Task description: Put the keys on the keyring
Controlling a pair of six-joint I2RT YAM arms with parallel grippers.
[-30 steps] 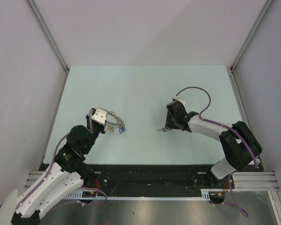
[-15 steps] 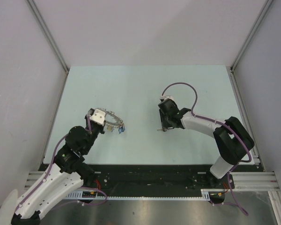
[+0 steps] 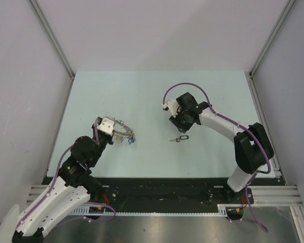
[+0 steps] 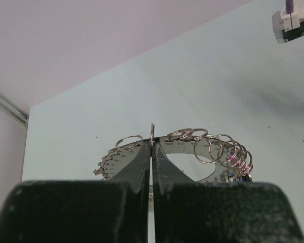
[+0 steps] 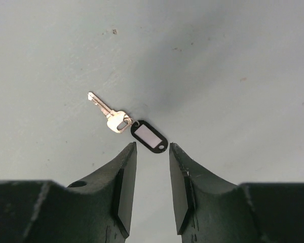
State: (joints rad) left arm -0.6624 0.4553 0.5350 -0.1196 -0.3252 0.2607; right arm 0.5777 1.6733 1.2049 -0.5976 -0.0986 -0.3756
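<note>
While left tool (image 4: 151, 156) pinches keyring (image 4: 175, 145), hiding near arc, right tool (image 5: 152, 152) gapes empty.

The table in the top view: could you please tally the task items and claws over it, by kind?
Loose key, black-tagged: 1
Keyring, pinched in the left claw: 1
Claws, counting the open right claw: 2
Total: 4

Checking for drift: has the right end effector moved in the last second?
Yes: the right end effector rose a little and turned, almost on the spot.
</note>
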